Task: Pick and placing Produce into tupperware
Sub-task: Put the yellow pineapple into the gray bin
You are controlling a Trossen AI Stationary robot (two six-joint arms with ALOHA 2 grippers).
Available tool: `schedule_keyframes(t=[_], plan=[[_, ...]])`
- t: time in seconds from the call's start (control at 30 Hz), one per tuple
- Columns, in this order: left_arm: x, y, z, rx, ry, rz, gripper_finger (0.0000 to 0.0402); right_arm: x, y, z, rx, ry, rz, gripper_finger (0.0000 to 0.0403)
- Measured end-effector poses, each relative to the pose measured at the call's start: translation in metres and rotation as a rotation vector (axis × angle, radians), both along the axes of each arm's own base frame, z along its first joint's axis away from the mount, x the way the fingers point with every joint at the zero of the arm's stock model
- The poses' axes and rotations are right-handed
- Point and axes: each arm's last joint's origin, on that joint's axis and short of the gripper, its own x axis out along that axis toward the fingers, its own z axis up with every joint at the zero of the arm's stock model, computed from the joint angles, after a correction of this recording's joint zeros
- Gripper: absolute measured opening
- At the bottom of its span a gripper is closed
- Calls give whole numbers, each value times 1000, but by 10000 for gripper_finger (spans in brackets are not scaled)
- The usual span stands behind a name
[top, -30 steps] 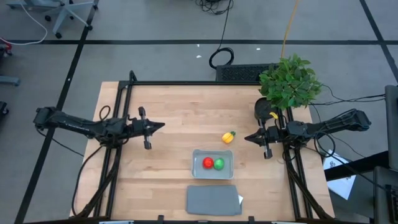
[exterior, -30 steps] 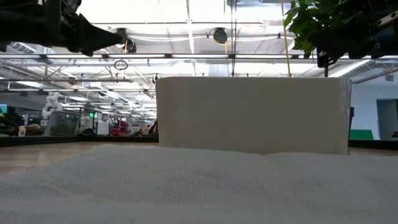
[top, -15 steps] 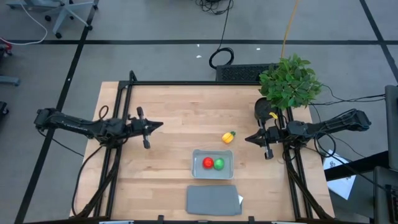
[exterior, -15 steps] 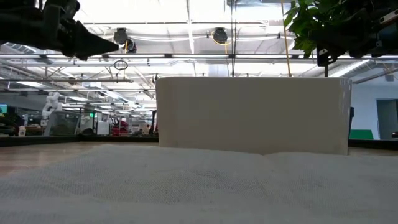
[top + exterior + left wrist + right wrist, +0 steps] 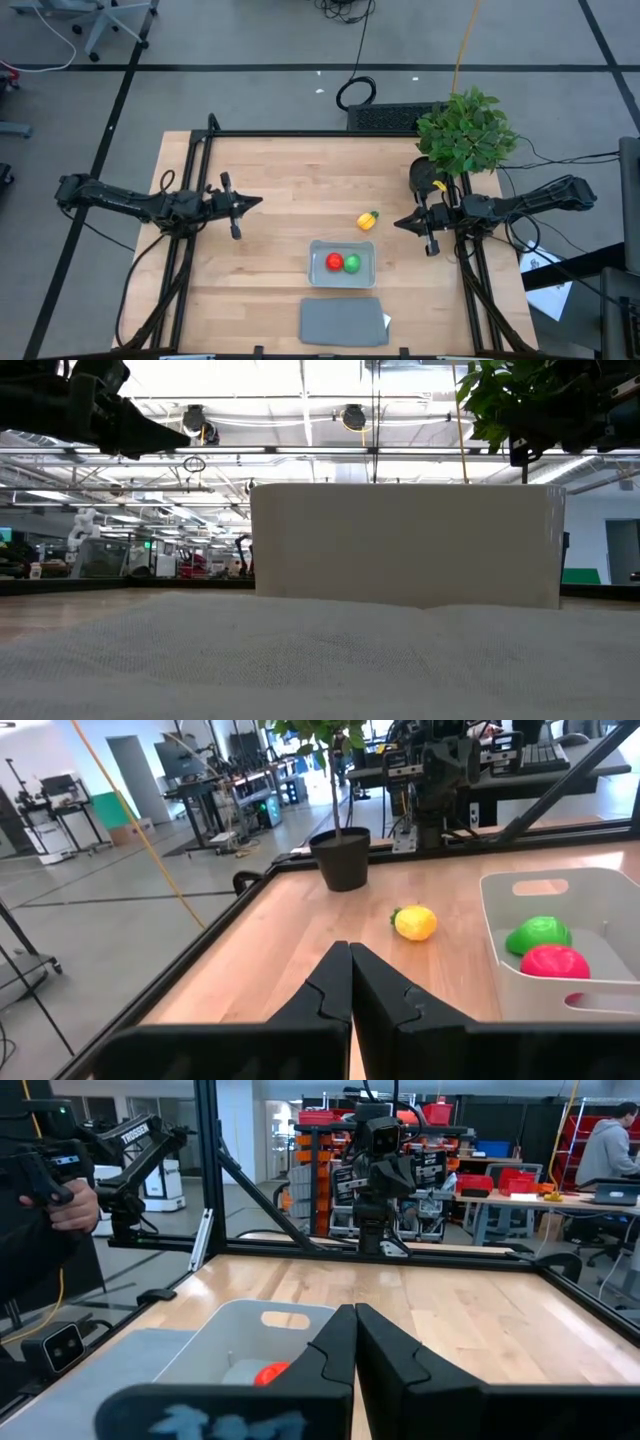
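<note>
Yellow piece (image 5: 368, 219) is seen right of centre on bench, outside tupperware (image 5: 342, 264); right gripper (image 5: 399, 223) nearer, jaws pressed together, as on left gripper (image 5: 259, 201).

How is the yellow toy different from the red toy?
The yellow toy lies on the bare wooden table, outside the tupperware; the red toy sits inside it, beside the green toy. The yellow toy has a small green tip, while the red toy is red all over and round. The yellow toy lies nearer the potted plant than the red toy. Both are small, and no fingers touch either.
</note>
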Motion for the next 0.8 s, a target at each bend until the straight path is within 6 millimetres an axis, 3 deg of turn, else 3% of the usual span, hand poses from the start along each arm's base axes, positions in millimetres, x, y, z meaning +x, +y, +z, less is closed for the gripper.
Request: schedule_keyframes(t=[0.8], plan=[[0, -1, -1, -8, 12, -37, 0, 0, 0, -1, -8, 8, 0, 0]])
